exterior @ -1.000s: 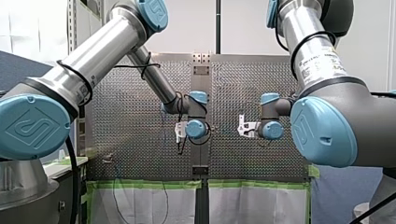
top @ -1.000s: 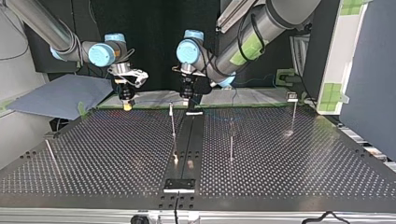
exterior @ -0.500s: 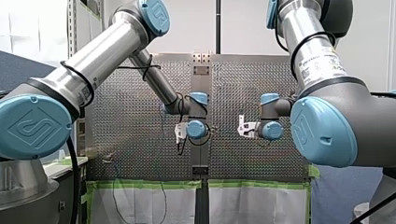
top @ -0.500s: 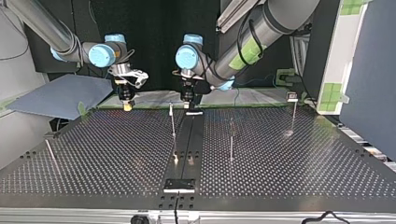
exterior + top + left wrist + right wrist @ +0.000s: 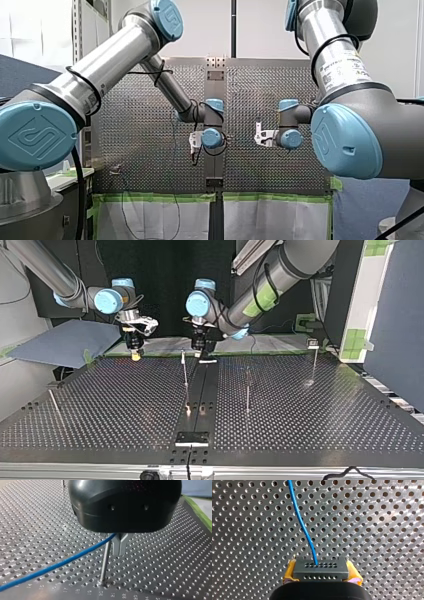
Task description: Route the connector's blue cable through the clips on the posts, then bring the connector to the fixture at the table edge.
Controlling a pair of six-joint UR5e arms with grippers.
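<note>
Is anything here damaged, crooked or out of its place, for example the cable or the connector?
Nothing stands out. The connector sits squarely between the yellow pads of my right end effector, and the blue cable leaves it in a smooth curve, without kinks, and passes under my left end effector beside a post.

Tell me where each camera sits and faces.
Front view: behind the arms, facing the perforated table; both arms show.
Top view: across the table, facing both arms.
Left wrist view: along my left gripper, at a post.
Right wrist view: along my right gripper, holding the connector.
Both wrist views share the blue cable.
</note>
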